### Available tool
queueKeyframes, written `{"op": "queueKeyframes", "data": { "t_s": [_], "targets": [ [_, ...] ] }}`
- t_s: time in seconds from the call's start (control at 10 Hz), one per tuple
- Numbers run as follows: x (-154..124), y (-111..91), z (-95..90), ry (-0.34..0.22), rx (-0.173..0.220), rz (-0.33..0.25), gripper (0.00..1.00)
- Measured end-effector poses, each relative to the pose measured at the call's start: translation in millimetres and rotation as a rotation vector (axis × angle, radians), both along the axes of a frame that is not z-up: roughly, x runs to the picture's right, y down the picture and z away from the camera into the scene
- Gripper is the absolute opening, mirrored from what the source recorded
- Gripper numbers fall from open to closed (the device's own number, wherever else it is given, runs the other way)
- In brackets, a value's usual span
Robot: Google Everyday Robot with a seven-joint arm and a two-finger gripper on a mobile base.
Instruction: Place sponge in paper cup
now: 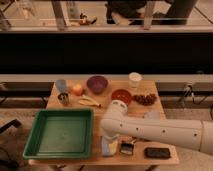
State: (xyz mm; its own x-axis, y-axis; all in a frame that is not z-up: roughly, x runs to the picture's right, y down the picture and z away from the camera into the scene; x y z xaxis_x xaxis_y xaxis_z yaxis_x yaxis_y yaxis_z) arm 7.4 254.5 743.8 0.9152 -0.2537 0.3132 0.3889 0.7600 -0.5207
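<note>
The sponge [107,147], light blue, lies near the table's front edge, just right of the green tray. My gripper [110,139] hangs from the white arm [150,131] that reaches in from the right, and it is right over the sponge, hiding its top. The white paper cup [135,80] stands upright at the back of the table, far from the gripper.
A green tray [35,145] fills the table's front left. At the back stand a blue-grey cup [61,85], a metal cup [63,98], an apple [77,89], a purple bowl [97,83], a red bowl [121,96], grapes [145,99] and a banana [89,102]. A small black-and-white object [127,147] and a flat black rectangle [157,152] lie right of the sponge.
</note>
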Motion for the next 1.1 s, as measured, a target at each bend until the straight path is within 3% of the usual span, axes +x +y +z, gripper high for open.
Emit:
{"op": "queueKeyframes", "data": {
  "t_s": [0.2, 0.4, 0.7, 1.1],
  "targets": [
    [-9, -3, -11.8, 0.119, -0.006, 0.05, 0.8],
    [-19, -4, -22.3, 0.165, -0.02, 0.064, 0.8],
    [-20, 3, -16.9, 0.144, -0.047, 0.045, 0.8],
    [-7, 3, -8.2, 0.042, -0.058, 0.15, 0.8]
  ]
}}
